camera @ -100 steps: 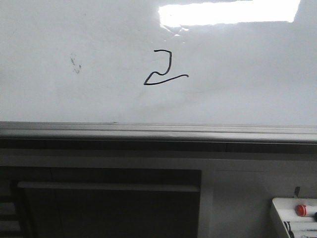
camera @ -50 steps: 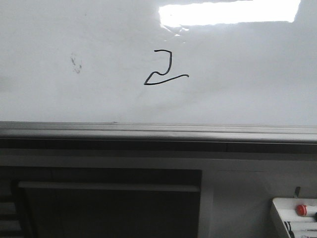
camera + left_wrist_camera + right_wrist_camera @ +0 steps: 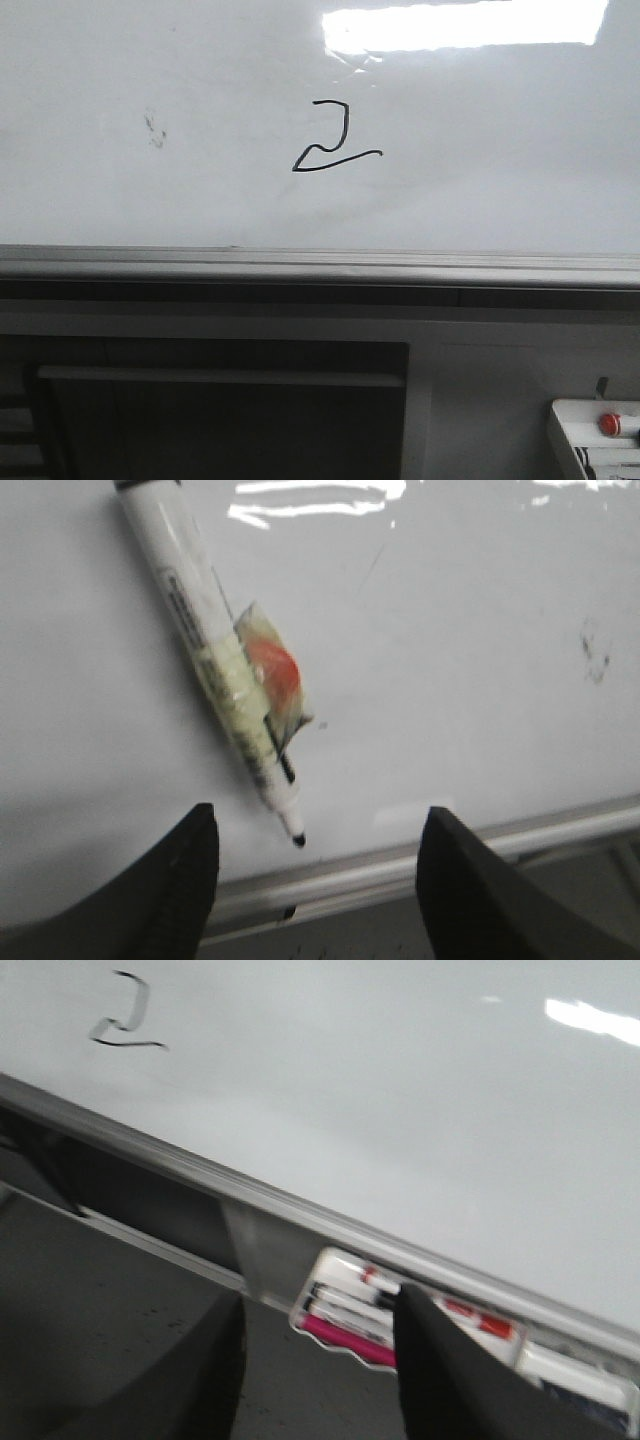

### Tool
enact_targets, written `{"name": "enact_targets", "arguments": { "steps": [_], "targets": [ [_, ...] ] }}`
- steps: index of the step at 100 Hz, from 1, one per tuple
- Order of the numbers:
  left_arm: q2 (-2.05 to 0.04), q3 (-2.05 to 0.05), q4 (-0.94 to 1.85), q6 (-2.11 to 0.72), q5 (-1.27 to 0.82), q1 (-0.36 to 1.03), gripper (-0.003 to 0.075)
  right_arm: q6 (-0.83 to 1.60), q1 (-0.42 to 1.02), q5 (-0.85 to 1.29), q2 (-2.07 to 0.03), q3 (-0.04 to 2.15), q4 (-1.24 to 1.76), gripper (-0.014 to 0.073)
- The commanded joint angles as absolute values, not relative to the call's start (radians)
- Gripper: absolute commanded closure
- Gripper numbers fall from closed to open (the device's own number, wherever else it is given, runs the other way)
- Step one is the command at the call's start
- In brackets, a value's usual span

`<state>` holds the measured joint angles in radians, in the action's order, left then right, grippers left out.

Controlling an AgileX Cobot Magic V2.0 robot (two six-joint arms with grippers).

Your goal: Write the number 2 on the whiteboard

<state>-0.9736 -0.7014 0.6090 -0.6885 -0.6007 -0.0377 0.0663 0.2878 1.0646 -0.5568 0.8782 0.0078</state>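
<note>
One thin black hand-drawn number 2 (image 3: 335, 140) sits near the middle of the large glossy white whiteboard (image 3: 500, 150) in the front view, below and to the left of a bright rectangular light glare (image 3: 465, 27). Its long wavy base stroke runs out to the right. A faint dark smudge of specks (image 3: 154, 130) lies well apart on its left. The board's grey metal bottom rail (image 3: 320, 265) runs across the whole width, and a small white tray with a red-capped marker (image 3: 600, 430) shows at the lower right corner. Neither arm appears in this view.

From the left wrist camera, the left gripper (image 3: 318, 880) stands wide open with a marker pen between its dark fingers. The white marker pen wrapped in clear tape with an orange-red patch (image 3: 215, 650) lies against the whiteboard, its black tip close to the rail.

From the right wrist camera, the right gripper (image 3: 320, 1360) is likewise spread apart, but empty. The number 2 is visible on the board beyond it, and a clear tray of markers (image 3: 400, 1320) hangs under the rail.
</note>
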Motion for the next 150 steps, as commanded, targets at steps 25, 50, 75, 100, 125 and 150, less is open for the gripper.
{"name": "enact_targets", "arguments": {
  "steps": [25,50,75,100,125,150],
  "targets": [
    [-0.865,-0.886,0.133,-0.255,-0.724,0.019,0.0319,-0.215,0.28,1.053,-0.503,0.853,-0.214,0.0294],
    [-0.692,-0.806,0.085,-0.251,-0.641,0.168,0.0319,-0.292,0.28,0.872,-0.328,0.737,-0.212,0.0294],
    [-0.51,-0.63,0.123,-0.184,-0.435,0.164,0.0391,-0.209,0.28,0.805,-0.152,0.661,-0.212,0.048],
    [-0.373,-0.44,0.187,-0.184,-0.221,0.164,0.0742,-0.201,0.28,0.818,-0.118,0.619,-0.216,0.0666],
    [-0.362,-0.423,0.213,-0.177,-0.28,0.164,0.0738,-0.201,0.28,0.823,-0.118,0.619,-0.216,0.0666],
    [-0.362,-0.423,0.213,-0.177,-0.28,0.164,0.0738,-0.201,0.28,0.823,-0.118,0.619,-0.216,0.0666]
  ]
}}
